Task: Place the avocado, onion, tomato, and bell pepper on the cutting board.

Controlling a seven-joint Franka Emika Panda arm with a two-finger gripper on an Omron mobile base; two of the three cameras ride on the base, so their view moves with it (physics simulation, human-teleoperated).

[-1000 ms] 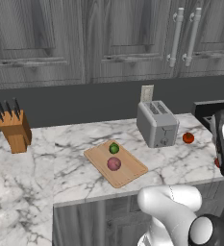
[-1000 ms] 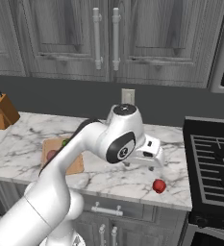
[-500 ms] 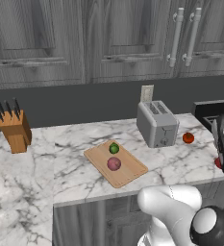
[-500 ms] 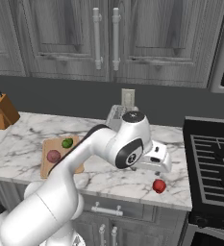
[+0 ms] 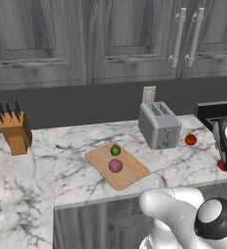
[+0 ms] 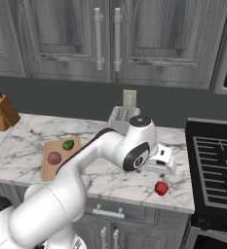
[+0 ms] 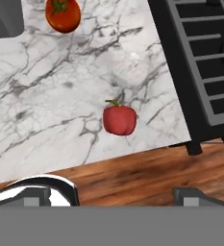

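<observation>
Even, soft rendered light — faint shadows, no glare — with slightly coarse, pixelated edges throughout.

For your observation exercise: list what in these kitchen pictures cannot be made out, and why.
- Bell pepper, left base view: half hidden behind the arm.
- Toaster, right base view: mostly hidden behind the arm's joint.
- Hand, hand view: fingers cut off by the bottom edge.
- Avocado, right base view: too small for surface detail.

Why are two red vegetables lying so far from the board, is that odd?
Nothing is spilled or broken. The bell pepper lies near the counter's front edge by the stove, the tomato beside the toaster; avocado and onion lie on the cutting board.
</observation>
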